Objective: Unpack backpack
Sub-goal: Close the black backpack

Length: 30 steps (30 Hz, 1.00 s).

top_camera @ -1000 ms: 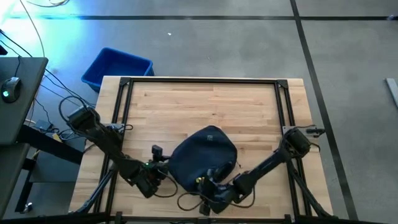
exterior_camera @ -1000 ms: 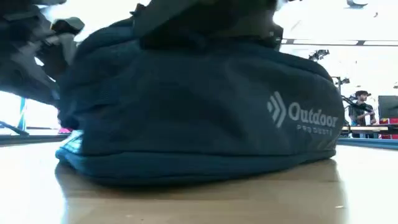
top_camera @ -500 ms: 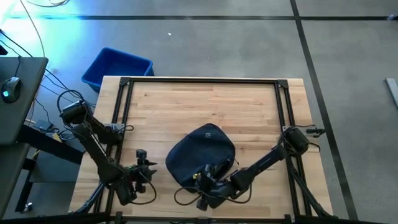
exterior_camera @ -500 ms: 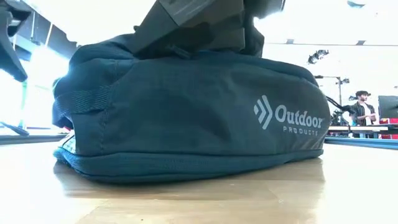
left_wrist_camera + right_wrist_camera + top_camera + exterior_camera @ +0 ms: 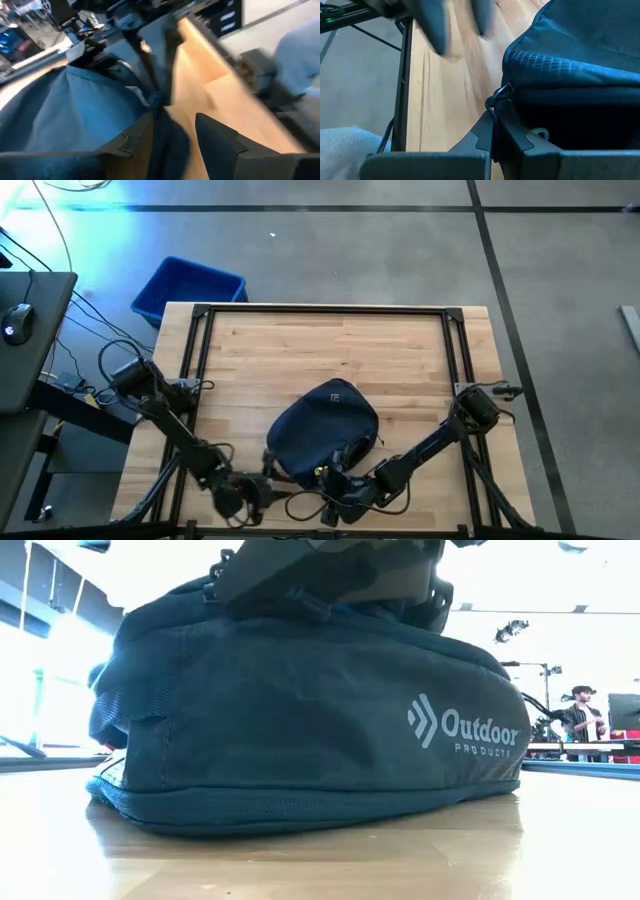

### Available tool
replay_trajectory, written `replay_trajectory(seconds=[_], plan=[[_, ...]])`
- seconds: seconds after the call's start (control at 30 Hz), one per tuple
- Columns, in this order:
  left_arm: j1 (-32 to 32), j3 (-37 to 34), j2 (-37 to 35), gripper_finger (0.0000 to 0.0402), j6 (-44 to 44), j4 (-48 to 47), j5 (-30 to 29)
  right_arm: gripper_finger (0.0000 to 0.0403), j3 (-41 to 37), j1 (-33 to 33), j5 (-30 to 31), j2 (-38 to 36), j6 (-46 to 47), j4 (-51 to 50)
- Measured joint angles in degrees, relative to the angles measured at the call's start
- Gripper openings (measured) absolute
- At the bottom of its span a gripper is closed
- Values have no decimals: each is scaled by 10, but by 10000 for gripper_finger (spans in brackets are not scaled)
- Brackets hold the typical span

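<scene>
Backpack: the dark navy backpack (image 5: 325, 430) lies flat on the wooden worktop (image 5: 330, 350), low and centre in the overhead frame, its white label toward the upper part of the picture

Right gripper: the right gripper (image 5: 495, 137) sits at the bag's lower edge in the overhead frame; in its own wrist view the two dark fingers are pressed nearly together on a thin cord or zip pull (image 5: 495, 100) at the corner of the bag — pinching it, by the look of it

Left gripper: the left gripper (image 5: 172, 132) is down at the lower left of the bag in the overhead frame, fingers spread, with dark fabric and a strap lying between them but not clamped

Key relation: both grippers work the same lower rim of the bag — the left comes at it from the lower left, the right from the lower right, and the bag's bulk lies up-frame from both; its long axis runs roughly left to right in the table-level view

Nearer arm: the right one is already on the bag, so my guess is it leads the opening while the left braces the fabric

Progress: early, I'd say — nothing lies outside the bag yet

Background: a blue bin (image 5: 188, 288) sits off the upper left corner of the worktop
</scene>
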Motion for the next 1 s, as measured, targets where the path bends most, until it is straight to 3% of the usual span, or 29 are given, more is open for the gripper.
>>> replay_trajectory(seconds=[0.23, 0.43, 0.57, 0.67, 1.0], plan=[[43, 44, 58, 129, 20, -63, 29, 0, 0, 4, -1, 0, 0, 0], [48, 74, 72, 125, -3, -131, 5, 0, 0, 3, -1, 0, -2, -1], [43, 76, 72, 74, -20, -134, -13, 0, 0, 5, -6, 0, 5, -12], [38, 76, 72, 14, -26, -139, -16, 0, 0, 9, -25, 0, 35, -50], [-21, 76, 72, 2, -29, -187, -59, 0, 2, 30, -14, -21, 174, -252]])
